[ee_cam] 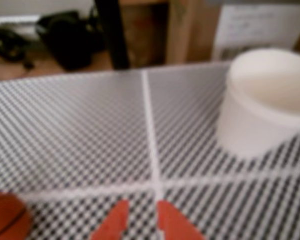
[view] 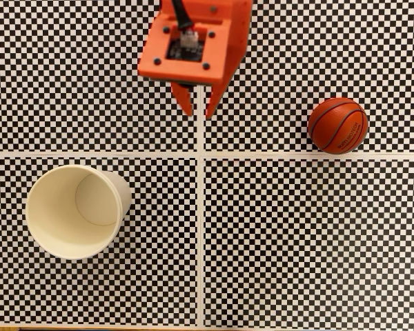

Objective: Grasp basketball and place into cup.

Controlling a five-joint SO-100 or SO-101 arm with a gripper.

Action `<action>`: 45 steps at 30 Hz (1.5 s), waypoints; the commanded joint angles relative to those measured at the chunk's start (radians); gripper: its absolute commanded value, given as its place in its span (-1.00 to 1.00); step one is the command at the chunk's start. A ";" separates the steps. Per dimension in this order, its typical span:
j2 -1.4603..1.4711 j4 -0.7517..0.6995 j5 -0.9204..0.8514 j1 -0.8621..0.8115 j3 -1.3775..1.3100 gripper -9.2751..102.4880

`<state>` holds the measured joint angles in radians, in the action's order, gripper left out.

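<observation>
In the fixed view the end effector (view: 198,110) hung above the checkered surface (view: 297,241) near the top centre, its two orange fingertips slightly parted with nothing between them; it was open by a narrow gap and empty. The basketball (view: 337,125) rested on the surface well to the right of it in that view, touching the white tape line (view: 262,156) running across. The cup (view: 72,211) stood upright at lower left, mouth up, well apart from the ball.

In the wrist view the ball (ee_cam: 7,220) sat at the lower left corner, the cup (ee_cam: 265,105) at upper right, and the fingertips (ee_cam: 140,225) at the bottom edge.

The likely trouble was the ball rolling: a fingertip nudging its side before the jaws closed would probably send it away, and the narrow opening looked too small to straddle it. A release off-centre could strike the rim or tip the light cup.

Being round, the ball had no long axis; its small print faced lower right in the fixed view.
</observation>
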<state>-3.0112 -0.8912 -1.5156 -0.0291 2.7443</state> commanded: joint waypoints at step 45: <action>1.442 -0.726 0.385 0.591 -1.413 -0.82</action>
<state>-1.5662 -1.6137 -1.1397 0.5338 1.3606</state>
